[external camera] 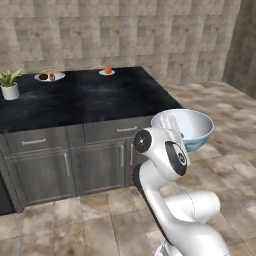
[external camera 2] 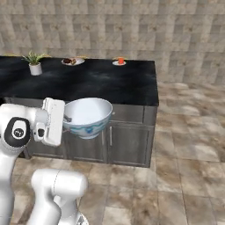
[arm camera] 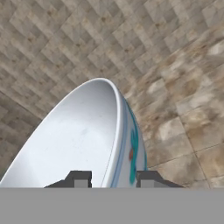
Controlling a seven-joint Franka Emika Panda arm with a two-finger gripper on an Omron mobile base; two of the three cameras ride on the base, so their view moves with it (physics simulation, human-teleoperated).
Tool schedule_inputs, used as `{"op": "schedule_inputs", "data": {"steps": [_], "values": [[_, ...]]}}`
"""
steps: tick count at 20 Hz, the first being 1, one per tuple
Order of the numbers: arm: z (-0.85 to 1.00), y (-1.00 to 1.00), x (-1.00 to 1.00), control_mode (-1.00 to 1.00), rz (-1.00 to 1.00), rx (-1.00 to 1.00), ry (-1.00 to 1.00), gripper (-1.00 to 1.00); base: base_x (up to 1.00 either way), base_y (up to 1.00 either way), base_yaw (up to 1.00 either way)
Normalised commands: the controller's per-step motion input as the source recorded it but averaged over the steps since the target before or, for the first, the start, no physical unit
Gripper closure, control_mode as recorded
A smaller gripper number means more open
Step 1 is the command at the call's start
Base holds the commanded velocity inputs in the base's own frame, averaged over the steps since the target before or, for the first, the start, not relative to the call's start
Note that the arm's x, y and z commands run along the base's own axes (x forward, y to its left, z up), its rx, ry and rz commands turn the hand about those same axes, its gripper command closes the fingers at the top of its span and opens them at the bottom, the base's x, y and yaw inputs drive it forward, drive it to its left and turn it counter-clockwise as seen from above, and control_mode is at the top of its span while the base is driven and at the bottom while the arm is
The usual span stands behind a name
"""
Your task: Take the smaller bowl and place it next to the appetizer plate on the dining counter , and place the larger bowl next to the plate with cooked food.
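Note:
My gripper [arm camera: 113,179] is shut on the rim of the larger bowl [arm camera: 87,140], one finger inside and one outside. The bowl [external camera: 192,127] is white with a blue and reddish pattern outside and plain white inside. It hangs in the air in front of the grey cabinets, to the right of the hand [external camera 2: 66,118], about level with and short of the black top. At the far edge of the dining counter [external camera: 80,92] stand the plate with cooked food [external camera: 49,76] and, to its right, the appetizer plate [external camera: 106,71] with a red piece. The smaller bowl is out of view.
A potted plant [external camera: 9,85] in a white pot stands at the left of the black top. Grey cabinet doors and drawers [external camera: 95,160] face me below it. Tiled floor [external camera 2: 184,145] stretches to the right of the counter's corner.

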Motion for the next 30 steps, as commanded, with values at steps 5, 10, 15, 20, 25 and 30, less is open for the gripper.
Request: {"op": "schedule_inputs", "data": {"steps": [5,10,15,20,25,30], "values": [[0.0,0.0,0.0,1.0,0.0,0.0,0.0,1.0,0.54,-1.0,0.0],[0.0,0.0,0.0,1.0,0.0,0.0,0.0,1.0,0.55,-1.0,0.0],[0.0,0.0,0.0,1.0,0.0,0.0,0.0,1.0,0.73,-1.0,0.02],[0.0,0.0,0.0,1.0,0.0,0.0,0.0,1.0,0.84,-1.0,0.14],[0.0,0.0,0.0,1.0,0.0,0.0,0.0,1.0,0.82,-1.0,0.24],[0.0,0.0,0.0,1.0,0.0,0.0,0.0,1.0,0.68,-1.0,0.33]]}}
